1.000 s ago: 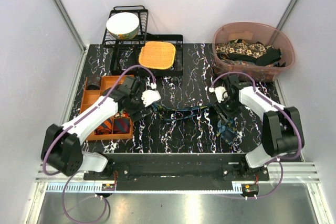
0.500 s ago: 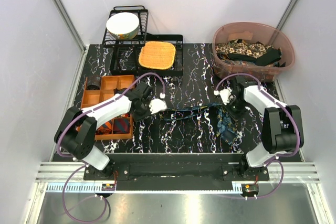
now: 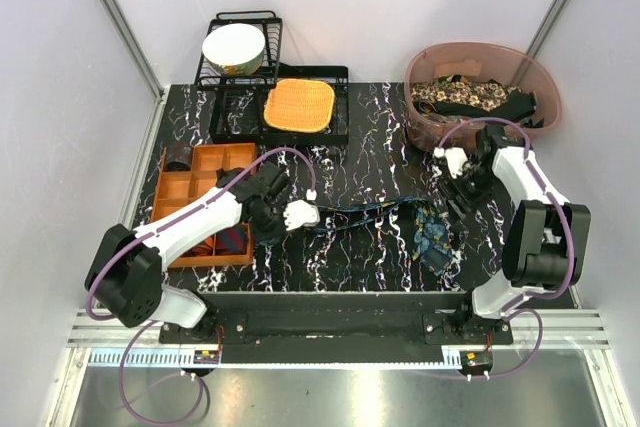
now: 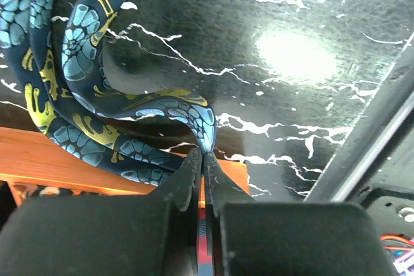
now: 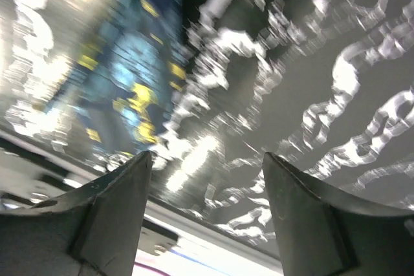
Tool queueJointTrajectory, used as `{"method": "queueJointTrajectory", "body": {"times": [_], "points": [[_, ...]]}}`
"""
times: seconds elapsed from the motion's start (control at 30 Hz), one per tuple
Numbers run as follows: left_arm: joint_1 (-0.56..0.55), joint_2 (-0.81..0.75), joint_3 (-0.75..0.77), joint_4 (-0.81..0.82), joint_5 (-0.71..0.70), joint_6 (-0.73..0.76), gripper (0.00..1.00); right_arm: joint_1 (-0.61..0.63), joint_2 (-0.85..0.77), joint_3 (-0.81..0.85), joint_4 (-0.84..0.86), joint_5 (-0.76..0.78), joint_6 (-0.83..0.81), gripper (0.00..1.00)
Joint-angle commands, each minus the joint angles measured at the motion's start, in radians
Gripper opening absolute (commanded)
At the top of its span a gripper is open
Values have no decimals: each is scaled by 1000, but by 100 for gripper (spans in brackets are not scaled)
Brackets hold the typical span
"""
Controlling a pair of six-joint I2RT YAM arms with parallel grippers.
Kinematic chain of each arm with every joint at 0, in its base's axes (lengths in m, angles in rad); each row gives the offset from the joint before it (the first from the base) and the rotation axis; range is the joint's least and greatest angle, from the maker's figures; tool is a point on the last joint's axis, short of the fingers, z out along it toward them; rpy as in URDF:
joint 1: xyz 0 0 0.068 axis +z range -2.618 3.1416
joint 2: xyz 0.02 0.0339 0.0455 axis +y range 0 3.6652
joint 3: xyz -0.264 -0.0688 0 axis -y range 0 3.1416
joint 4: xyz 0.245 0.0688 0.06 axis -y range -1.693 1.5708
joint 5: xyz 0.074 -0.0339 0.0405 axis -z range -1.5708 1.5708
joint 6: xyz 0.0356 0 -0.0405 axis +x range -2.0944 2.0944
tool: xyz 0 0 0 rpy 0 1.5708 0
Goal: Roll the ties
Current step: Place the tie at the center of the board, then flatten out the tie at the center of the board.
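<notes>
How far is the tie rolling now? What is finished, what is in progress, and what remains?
Done, it seems: striped ties sit in the orange tray, apparently rolled. In hand: the left gripper is shut on one end of the blue tie, which lies stretched out, not yet rolled; the right gripper is open and empty. Left: this tie, and the loose ties piled in the pink tub.

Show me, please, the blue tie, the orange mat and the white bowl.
blue tie [image 3: 432, 236]: top external view, its wide end.
orange mat [image 3: 299, 105]: top external view, its middle.
white bowl [image 3: 234, 46]: top external view, its white surface.
</notes>
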Motion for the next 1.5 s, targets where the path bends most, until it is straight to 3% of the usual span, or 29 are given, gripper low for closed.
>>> {"method": "queueJointTrajectory", "body": {"times": [0.0, 0.23, 0.3, 0.37, 0.4, 0.43, 0.63, 0.77, 0.93, 1.03, 1.07, 1.2, 1.33, 1.47], "points": [[2, -8, 30, -14, 41, -19, 0, 40, 36, 12, -35, -185, 144, 76], [14, -2, 58, -14, 64, -44, 0, 62, 114, -89, 39, -199, 178, 66], [22, -5, 58, -7, 69, -56, 0, 66, 143, -103, 39, -191, 175, 58], [23, -9, 54, 1, 66, -58, 0, 62, 171, -97, 34, -127, 148, 33], [25, -18, 52, -1, 66, -58, 0, 28, 171, -88, 21, -110, 133, 8], [23, -25, 52, -4, 64, -59, 0, 7, 168, -82, 10, -91, 114, 0], [23, -109, 73, -106, 156, -18, 0, -166, 97, -46, -96, 115, -182, 0], [19, -117, 110, -149, 208, 0, 0, -185, 123, 13, -98, 171, -323, 0], [51, -22, 220, -97, 225, -56, 0, -182, 333, 278, -138, 122, -236, 6], [112, 81, 321, -50, 199, -116, 0, -184, 392, 401, -167, 145, -216, 19], [131, 136, 351, -51, 199, -121, 0, -184, 390, 424, -168, 151, -223, 33], [229, 257, 397, -48, 184, -142, 0, -182, 355, 493, -226, 119, -198, 58], [243, 336, 386, -28, 194, -150, 0, -156, 268, 521, -293, 4, -144, 63], [243, 382, 394, -20, 211, -177, 0, -86, 166, 384, -273, -68, -41, 66]]}}
